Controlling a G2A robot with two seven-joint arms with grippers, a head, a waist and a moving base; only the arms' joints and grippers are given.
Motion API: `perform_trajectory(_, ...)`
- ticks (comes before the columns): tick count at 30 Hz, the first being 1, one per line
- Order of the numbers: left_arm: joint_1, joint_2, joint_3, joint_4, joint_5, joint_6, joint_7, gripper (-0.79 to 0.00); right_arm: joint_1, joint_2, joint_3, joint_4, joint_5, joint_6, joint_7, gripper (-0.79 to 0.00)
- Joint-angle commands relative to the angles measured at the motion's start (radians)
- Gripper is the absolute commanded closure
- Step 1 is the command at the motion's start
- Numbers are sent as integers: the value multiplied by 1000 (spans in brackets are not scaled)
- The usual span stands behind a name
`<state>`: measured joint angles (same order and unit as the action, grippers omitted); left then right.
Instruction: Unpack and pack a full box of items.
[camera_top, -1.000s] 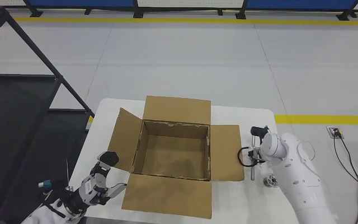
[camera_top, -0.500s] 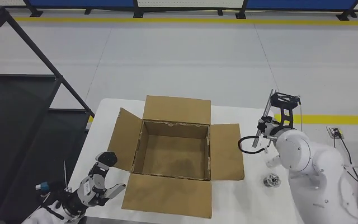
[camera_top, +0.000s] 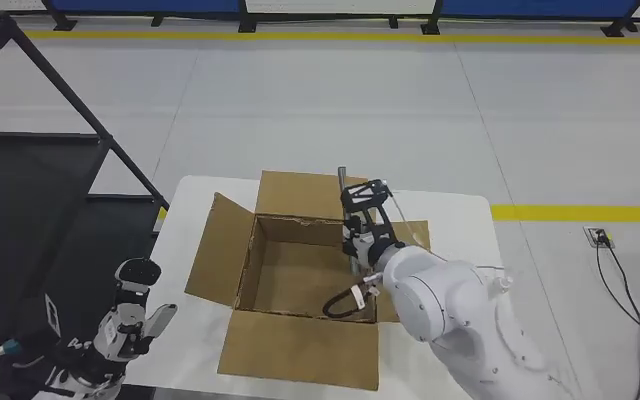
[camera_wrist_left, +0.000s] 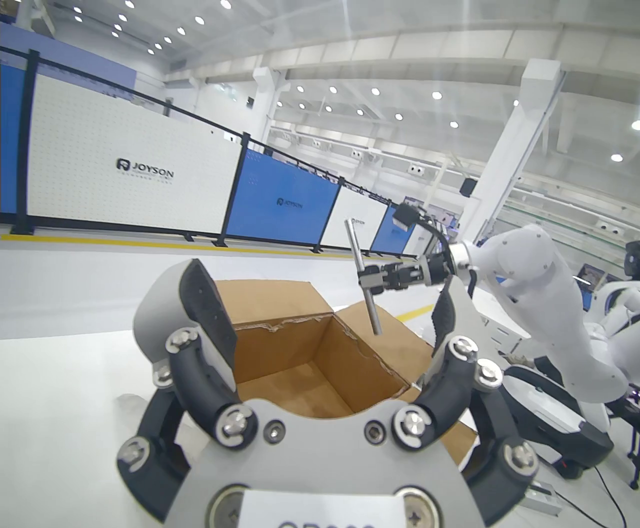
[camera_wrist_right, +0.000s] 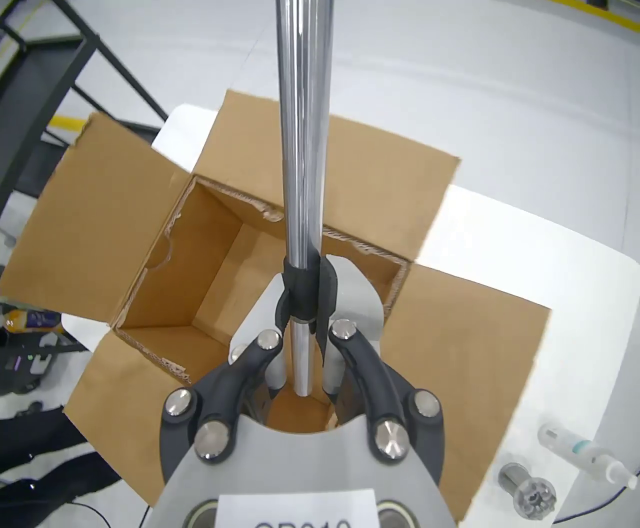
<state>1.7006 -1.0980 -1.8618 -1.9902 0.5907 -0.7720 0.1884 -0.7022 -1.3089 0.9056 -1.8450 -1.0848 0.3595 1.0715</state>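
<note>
Above cardboard box (camera_wrist_right: 480, 360), right jaws clamped on metal rod (camera_wrist_right: 304, 150), left jaws wide, empty.

Left pincer (camera_wrist_left: 322, 297) spread wide, right pincer (camera_wrist_right: 304, 287) clamped on rod (camera_wrist_right: 302, 125)

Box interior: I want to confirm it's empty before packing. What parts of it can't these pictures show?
- Top view: the right arm covers one corner of the box floor.
- Right wrist view: the right pincer and its metal rod cover part of the floor.
- Left wrist view: the left pincer hides the near floor.
</note>
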Motion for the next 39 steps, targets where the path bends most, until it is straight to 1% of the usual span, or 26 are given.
perform_trajectory(1, 11, -2, -18, 3, -20, 9, 23, -785, 34, -16, -69, 67, 29, -48, -8, 0)
perform_trajectory(5, 25, -6, -41, 11, -60, 32, 45, -785, 99, -49, -170, 203, 68, -166, -43, 0)
perform_trajectory(6, 25, -6, -41, 11, -60, 32, 45, -785, 117, -56, -193, 238, 52, -184, -52, 0)
perform_trajectory(12, 25, -6, -41, 11, -60, 32, 45, -785, 206, -116, -300, 463, 53, -216, -83, 0)
perform_trajectory(16, 25, -6, -41, 11, -60, 32, 45, -785, 270, -163, -361, 632, 92, -265, -46, 0)
perform_trajectory(20, 25, -6, -41, 11, -60, 32, 45, -785, 323, -209, -404, 779, 121, -294, -8, 0)
perform_trajectory(27, 25, -6, -41, 11, -60, 32, 45, -785, 373, -282, -454, 961, 147, -299, 21, 0)
perform_trajectory(28, 25, -6, -41, 11, -60, 32, 45, -785, 378, -290, -459, 984, 149, -301, 25, -31)
perform_trajectory(29, 25, -6, -41, 11, -60, 32, 45, -785, 381, -299, -463, 1005, 151, -302, 25, -148)
perform_trajectory(31, 25, -6, -41, 11, -60, 32, 45, -785, 387, -315, -465, 1041, 160, -300, 19, -332)
perform_trajectory(36, 25, -6, -41, 11, -60, 32, 45, -785, 400, -344, -464, 1110, 174, -316, -3, -376)
perform_trajectory(39, 25, -6, -41, 11, -60, 32, 45, -785, 409, -355, -455, 1131, 181, -320, -11, -379)
